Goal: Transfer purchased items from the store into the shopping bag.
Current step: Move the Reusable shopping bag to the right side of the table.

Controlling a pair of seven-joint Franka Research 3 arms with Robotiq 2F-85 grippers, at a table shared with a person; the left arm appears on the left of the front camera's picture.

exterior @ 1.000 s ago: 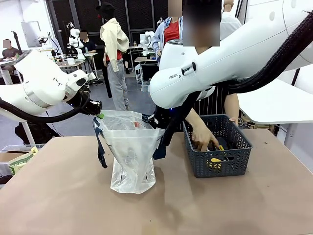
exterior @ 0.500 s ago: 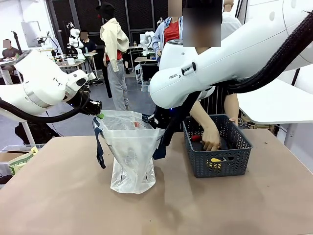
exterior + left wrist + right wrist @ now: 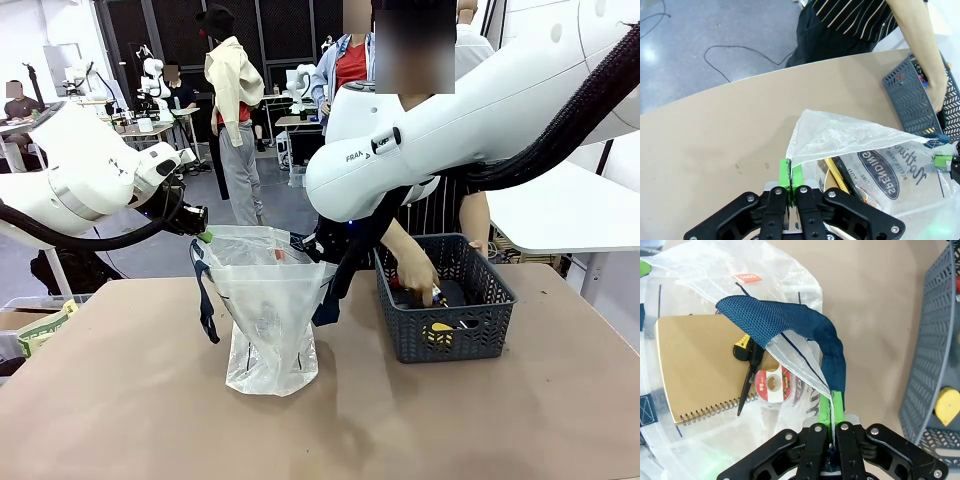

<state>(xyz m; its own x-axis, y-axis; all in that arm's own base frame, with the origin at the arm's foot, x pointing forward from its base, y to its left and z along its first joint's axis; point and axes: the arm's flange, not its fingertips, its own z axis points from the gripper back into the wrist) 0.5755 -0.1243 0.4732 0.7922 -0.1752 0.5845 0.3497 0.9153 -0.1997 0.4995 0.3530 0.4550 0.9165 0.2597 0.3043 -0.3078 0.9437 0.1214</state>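
The shopping bag [image 3: 265,310] stands open mid-table, whitish with navy handles [image 3: 805,325]. My left gripper [image 3: 204,237] is shut on its left rim, green pads pinching the plastic [image 3: 791,167]. On the opposite rim, by a handle, my right gripper [image 3: 832,402] is shut too. Inside the bag lie a tan spiral notebook [image 3: 695,370], a red tape roll [image 3: 772,382] and a yellow-and-black tool [image 3: 745,350]. The store, a dark grey basket [image 3: 480,310], sits right of the bag. A person's hand [image 3: 418,278] reaches into it beside a red item [image 3: 398,283]. A yellow item [image 3: 440,330] lies at the bottom.
The person stands at the far side behind the basket, arm [image 3: 927,60] reaching down. My right arm's white link [image 3: 450,120] crosses above the table. Bare brown tabletop [image 3: 150,400] spreads in front of the bag and to its left.
The person's hand shifted inside the basket, lifting from the bottom and closing near the red item. Both arms and the bag stayed still.
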